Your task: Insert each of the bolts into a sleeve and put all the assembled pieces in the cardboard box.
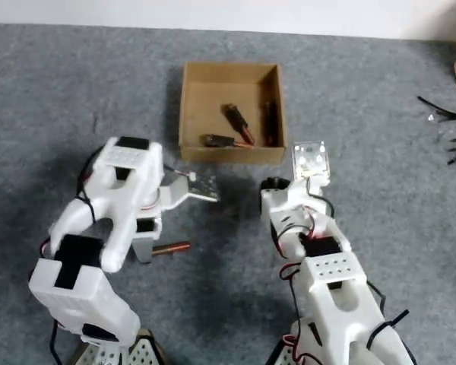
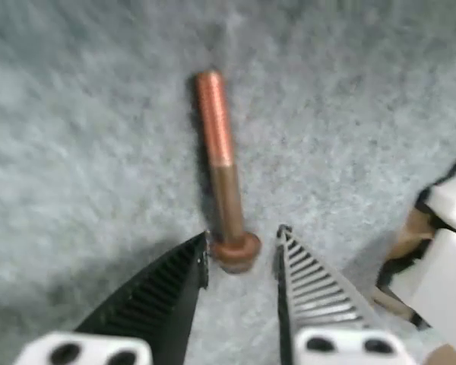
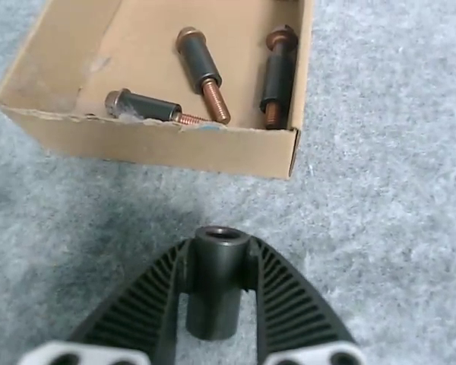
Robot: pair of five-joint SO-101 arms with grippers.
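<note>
In the high view, the cardboard box [image 1: 228,153] was seen at twelve o'clock on the grey carpet [image 1: 380,84]. Three assembled pieces [image 1: 239,124] were lying inside it: one along the wall at six o'clock, one slanted in the middle and one against the wall at three o'clock.

The left gripper [image 2: 243,237] was held low over the carpet, at about seven o'clock from the box and well apart from it. Its jaws were parted. The head of a loose bolt [image 2: 220,163] was placed between the fingertips, and whether it was touched could not be told. The bolt was laid flat, with its threaded end pointed toward three o'clock.

The right gripper [image 3: 216,251] was positioned at five o'clock from the box, near its corner. Its jaws were clamped on a dark sleeve [image 3: 215,285], one open end of which was left showing.

Thin black strips [image 1: 450,141] were scattered at three o'clock, near the carpet's edge.
</note>
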